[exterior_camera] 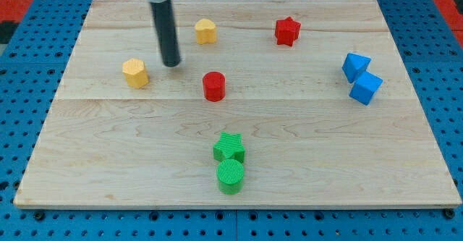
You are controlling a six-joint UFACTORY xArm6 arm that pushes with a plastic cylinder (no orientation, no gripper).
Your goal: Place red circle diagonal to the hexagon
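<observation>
The red circle (214, 86) is a short red cylinder near the board's middle. A yellow hexagon (135, 73) lies at the view's left, to the left of the red circle and slightly higher. My tip (171, 63) rests on the board between the two, up and left of the red circle and right of the hexagon, touching neither.
A second yellow block (205, 31) lies near the view's top, right of the rod. A red star (287, 31) is at the top right. Two blue blocks (361, 77) touch at the right. A green star (229, 147) and green circle (231, 176) touch at the bottom middle.
</observation>
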